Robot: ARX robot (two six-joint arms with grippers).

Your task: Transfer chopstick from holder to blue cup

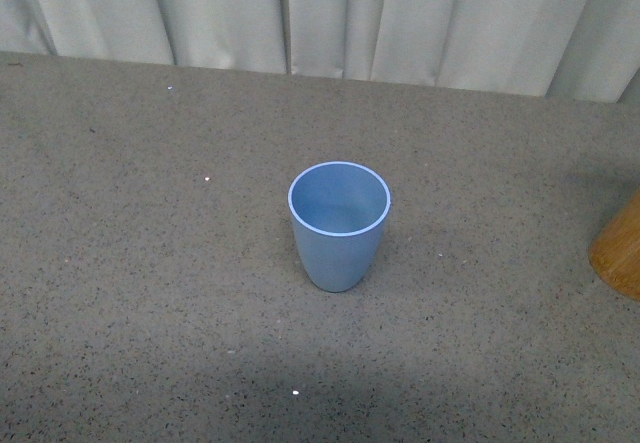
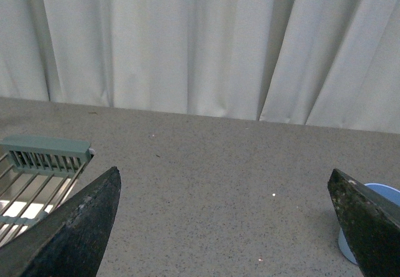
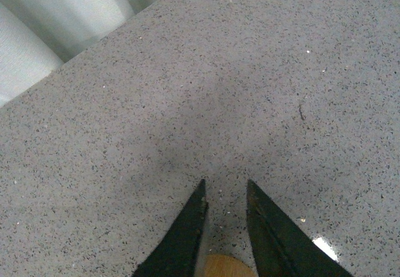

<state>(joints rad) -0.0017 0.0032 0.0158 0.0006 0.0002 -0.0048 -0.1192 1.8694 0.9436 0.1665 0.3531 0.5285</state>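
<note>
Farthest from the blue cup (image 1: 339, 225), on the far side of the left gripper (image 2: 224, 174): a pale green wire dish rack (image 2: 44, 164), partly hidden behind one dark finger (image 2: 81, 233). Jaws set wide over bare speckled grey table (image 1: 120, 263), gripping nothing. Just behind the other finger, a sliver of the cup's rim and wall, outside the gap rather than within it.

At mid-table in the front view, upright, mouth toward the camera, pale rim whole, interior bare. Behind the cup, along the table's far edge, a pleated white curtain (image 1: 320, 13).

Well to the right of the cup, cropped by the frame edge: the tan wooden holder (image 1: 620, 253), with open tabletop between the two.

Over that holder, shown only by its own wrist camera, the right gripper (image 3: 225, 182): jaws narrow, tips close but not touching, only grey table visible between them, a rounded patch of tan wood at the base of the gap. Chopstick not to be made out in any view, so no telling its place against either claw.
</note>
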